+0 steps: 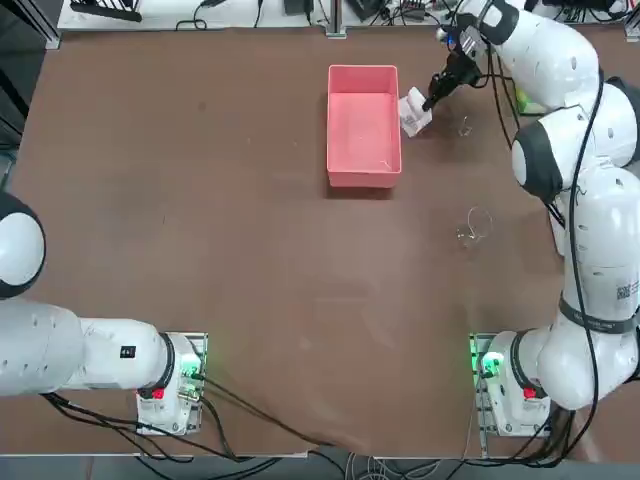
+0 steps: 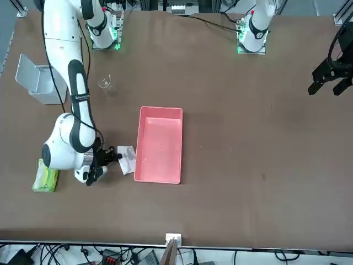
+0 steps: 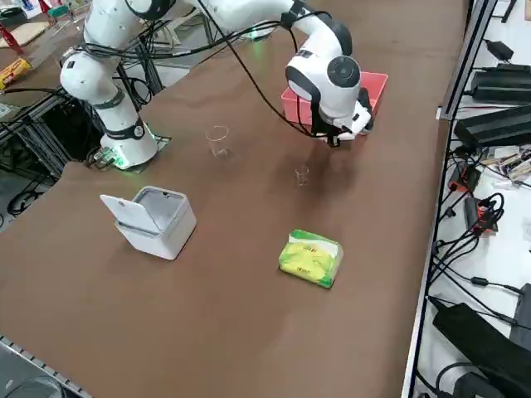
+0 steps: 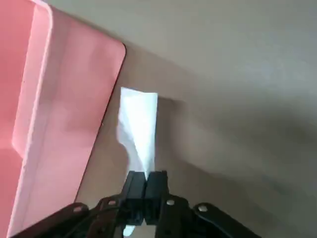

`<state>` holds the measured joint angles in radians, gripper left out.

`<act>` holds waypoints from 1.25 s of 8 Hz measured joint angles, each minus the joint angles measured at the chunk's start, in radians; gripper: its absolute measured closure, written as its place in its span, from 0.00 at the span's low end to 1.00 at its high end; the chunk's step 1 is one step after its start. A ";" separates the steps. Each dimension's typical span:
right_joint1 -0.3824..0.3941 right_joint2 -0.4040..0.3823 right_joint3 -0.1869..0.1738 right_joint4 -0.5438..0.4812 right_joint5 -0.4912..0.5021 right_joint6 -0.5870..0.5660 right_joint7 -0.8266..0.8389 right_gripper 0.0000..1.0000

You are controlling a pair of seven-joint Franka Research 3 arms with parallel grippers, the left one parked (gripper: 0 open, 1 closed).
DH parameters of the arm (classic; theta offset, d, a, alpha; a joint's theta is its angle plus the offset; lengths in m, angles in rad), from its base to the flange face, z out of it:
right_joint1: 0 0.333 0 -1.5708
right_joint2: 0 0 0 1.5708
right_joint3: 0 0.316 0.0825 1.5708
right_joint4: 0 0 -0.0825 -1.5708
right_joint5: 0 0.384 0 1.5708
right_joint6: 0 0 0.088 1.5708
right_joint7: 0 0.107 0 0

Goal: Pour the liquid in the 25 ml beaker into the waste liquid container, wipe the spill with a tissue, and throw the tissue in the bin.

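Observation:
My right gripper (image 1: 432, 98) is shut on the white tissue (image 1: 414, 112), low over the table just beside the pink waste liquid container (image 1: 363, 160). In the wrist view the shut fingers (image 4: 145, 182) pinch one end of the tissue (image 4: 138, 121), which trails along the table next to the tray's wall (image 4: 74, 99). From the front, the tissue (image 2: 127, 159) lies between the gripper (image 2: 110, 156) and the tray (image 2: 160, 174). The tiny 25 ml beaker (image 3: 302, 175) stands upright close to the gripper, on the side away from the tray. No liquid can be made out. The grey bin (image 3: 153, 220) stands with its lid up.
A larger glass beaker (image 1: 475, 225) stands nearer the right arm's base. A yellow-green tissue pack (image 3: 309, 257) lies past the small beaker, toward the table's right edge. Cables and gear line the far edge of the table.

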<state>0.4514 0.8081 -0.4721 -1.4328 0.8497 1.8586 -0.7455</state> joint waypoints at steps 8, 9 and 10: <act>0.071 -0.275 -0.237 0.101 -0.425 -0.371 0.080 0.98; 0.070 -0.301 -0.283 0.100 -0.486 -0.429 0.078 0.98; 0.068 -0.318 -0.338 0.097 -0.534 -0.465 0.047 0.98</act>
<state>0.5192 0.4903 -0.8099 -1.3357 0.3161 1.3934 -0.6985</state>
